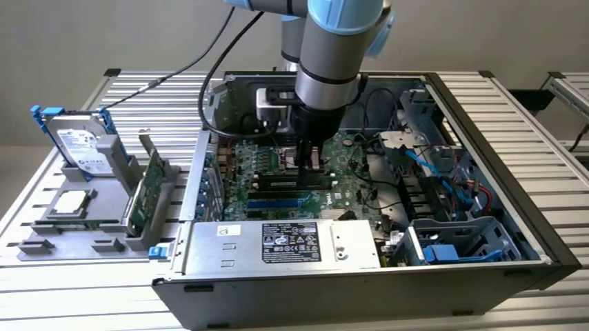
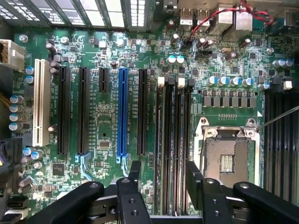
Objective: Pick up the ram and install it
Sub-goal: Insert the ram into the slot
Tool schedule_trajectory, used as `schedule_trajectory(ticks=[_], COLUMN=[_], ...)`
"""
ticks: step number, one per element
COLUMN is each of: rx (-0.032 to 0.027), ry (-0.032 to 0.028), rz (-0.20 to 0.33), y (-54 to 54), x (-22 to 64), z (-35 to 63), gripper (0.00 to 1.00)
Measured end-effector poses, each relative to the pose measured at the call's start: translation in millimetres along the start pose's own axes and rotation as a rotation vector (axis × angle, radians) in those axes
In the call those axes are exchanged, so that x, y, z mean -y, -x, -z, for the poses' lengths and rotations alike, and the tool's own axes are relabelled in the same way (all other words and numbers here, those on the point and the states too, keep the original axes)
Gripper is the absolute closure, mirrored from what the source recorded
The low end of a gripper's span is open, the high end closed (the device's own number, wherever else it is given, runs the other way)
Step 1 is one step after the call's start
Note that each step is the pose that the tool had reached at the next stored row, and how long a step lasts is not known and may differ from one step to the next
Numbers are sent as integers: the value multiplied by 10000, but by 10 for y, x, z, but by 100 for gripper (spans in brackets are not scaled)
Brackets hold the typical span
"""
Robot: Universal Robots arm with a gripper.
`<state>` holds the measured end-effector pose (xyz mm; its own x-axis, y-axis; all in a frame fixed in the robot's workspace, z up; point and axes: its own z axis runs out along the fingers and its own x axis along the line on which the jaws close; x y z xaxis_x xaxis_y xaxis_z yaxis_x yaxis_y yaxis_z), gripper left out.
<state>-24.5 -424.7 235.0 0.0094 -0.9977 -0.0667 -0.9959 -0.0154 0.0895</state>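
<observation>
Nearest me is the silver power supply (image 1: 285,243), set along the near wall of the open computer case (image 1: 322,303), which sits on the slatted table (image 1: 138,103). Outside the case, on the exterior view's left, a grey fixture (image 1: 55,241) carries a hard drive (image 1: 78,141) and the wide expansion card (image 1: 147,183). Both are well apart from the work.

Beyond the power supply lies the motherboard (image 2: 107,140). The blue slot (image 2: 122,112) comes first, with the black memory slots (image 2: 170,140) just past it. What I take for the ram (image 1: 294,182) is down among those slots, standing on edge. Its long axis runs left to right across the exterior view. I can't tell whether it is pressed fully home or whether the latches have closed.

The hand (image 1: 308,162) hangs straight over that spot on the upright arm (image 1: 332,62). From the wrist I see its fingers (image 2: 134,175) spread wide, one on each side of the slot bank, with nothing clamped between them. So the stick lies directly below the hand, and its length runs along the gap between the fingers, not across it. I cannot make out whether a fingertip touches the stick or a slot. Farther back, past the slots, is the bare processor socket (image 2: 229,158).
</observation>
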Motion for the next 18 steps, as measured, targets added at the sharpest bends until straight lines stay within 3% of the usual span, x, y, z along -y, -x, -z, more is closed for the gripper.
schedule_trajectory(ticks=[7, 9, 12, 13, 18], rx=[0, 0, -1, -1, -1], ry=[1, 1, 2, 2, 2], rz=[33, 32, 32, 32, 31], y=[8, 8, 8, 8, 8], x=[-29, -30, -30, -30, -30], z=[115, 115, 116, 116, 116], gripper=[51, 64, 70, 82, 89])
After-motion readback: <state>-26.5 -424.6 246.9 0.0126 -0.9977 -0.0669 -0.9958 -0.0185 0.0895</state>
